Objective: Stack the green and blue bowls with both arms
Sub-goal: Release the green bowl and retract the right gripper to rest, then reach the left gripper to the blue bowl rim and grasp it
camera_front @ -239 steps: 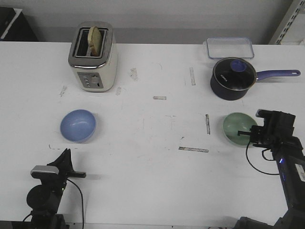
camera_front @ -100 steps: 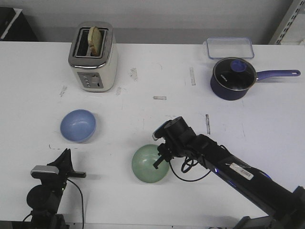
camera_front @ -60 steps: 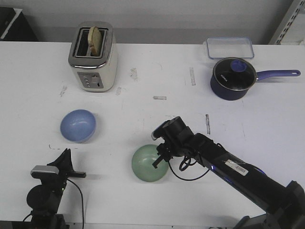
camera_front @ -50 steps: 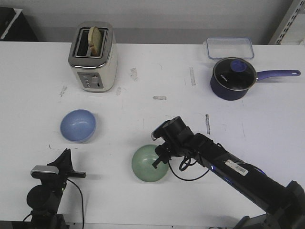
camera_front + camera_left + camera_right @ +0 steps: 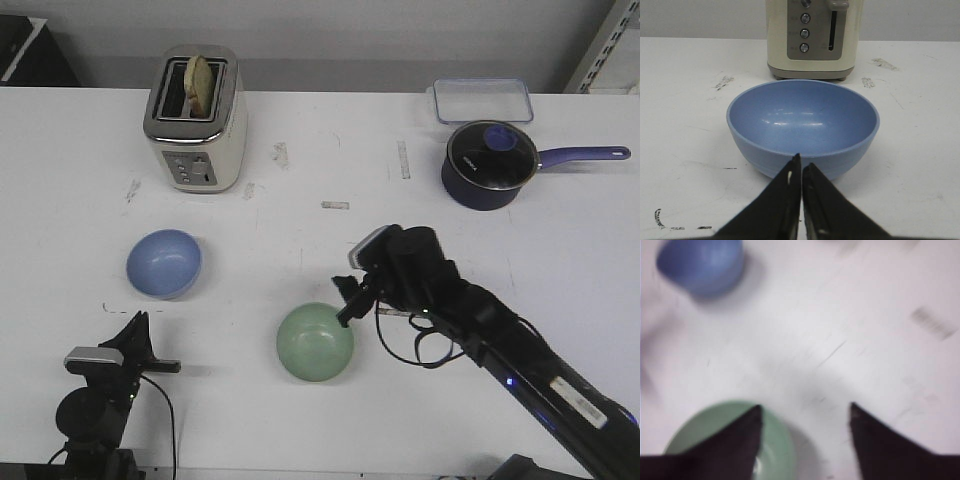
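The left claw (image 5: 801, 172), fingers pressed together, points at the blue bowl (image 5: 802, 125) before a cream toaster (image 5: 813, 37)

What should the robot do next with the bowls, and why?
Probably the left gripper, now shut in front of the blue bowl, should open and reach for its rim. The right gripper is open and off the green bowl, which sits alone on the table, so the blue one looks due next.

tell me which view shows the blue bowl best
The left wrist view: the blue bowl sits mid-frame, sharp, upright and empty, in front of the toaster. The front view shows it small but clear; the right wrist view only a blur.
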Robot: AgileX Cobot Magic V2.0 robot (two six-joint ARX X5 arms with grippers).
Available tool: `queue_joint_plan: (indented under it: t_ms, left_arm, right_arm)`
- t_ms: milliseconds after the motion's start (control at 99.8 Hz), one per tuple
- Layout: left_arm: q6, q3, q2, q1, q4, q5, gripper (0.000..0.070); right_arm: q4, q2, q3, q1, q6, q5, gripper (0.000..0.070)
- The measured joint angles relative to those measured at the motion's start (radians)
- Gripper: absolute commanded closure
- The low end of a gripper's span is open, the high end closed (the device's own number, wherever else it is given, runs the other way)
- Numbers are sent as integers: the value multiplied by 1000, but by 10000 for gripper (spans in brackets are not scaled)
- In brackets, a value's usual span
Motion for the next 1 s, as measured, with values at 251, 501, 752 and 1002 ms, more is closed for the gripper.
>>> queue_joint_plan:
  t_ms: [251, 501, 752, 1002]
  left_arm:
    - [0, 0, 0, 0, 0, 0, 699]
    - [-1, 0, 0, 0, 2, 0, 699]
    - [-83, 18, 0, 0, 48, 0, 699]
    - [-100, 354, 113, 0, -58, 0, 697]
  right_arm:
    - [-34, -212, -27, -165, -7, 186, 694]
    - [0, -476, -314, -362, -42, 206, 694]
    - [82, -763, -626, -470, -44, 209, 694]
    - [110, -867, -660, -476, -45, 208, 694]
